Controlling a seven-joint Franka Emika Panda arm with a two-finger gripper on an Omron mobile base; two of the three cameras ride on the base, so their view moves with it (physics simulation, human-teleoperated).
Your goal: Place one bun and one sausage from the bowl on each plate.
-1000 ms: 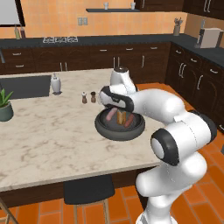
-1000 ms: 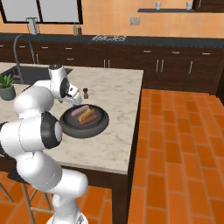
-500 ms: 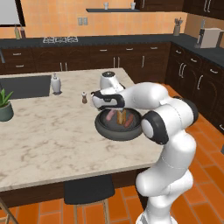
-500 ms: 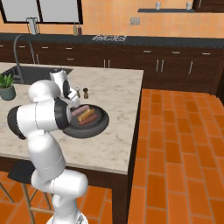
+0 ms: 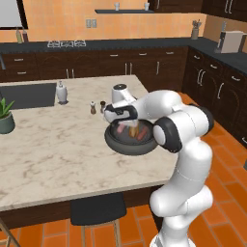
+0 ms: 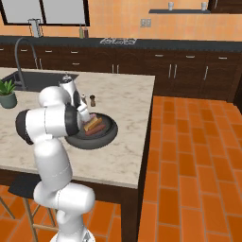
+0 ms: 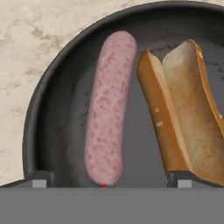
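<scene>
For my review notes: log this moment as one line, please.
gripper: open, over bowl | held: nothing | sausage, bun: side by side in bowl | stage: pre-grasp

Potted plant [image 5: 6, 116], white soap bottle [image 5: 61, 92] and two small shakers [image 5: 97, 107] on the marble island [image 5: 53, 154]

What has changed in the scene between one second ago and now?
The arm folded further: its elbow moved up and forward, toward the island, and the gripper came down over the near-left part of the bowl, jaws open above the sausage and bun. Nothing was gripped. Bowl, food, the shakers and the plant stayed in place.
</scene>
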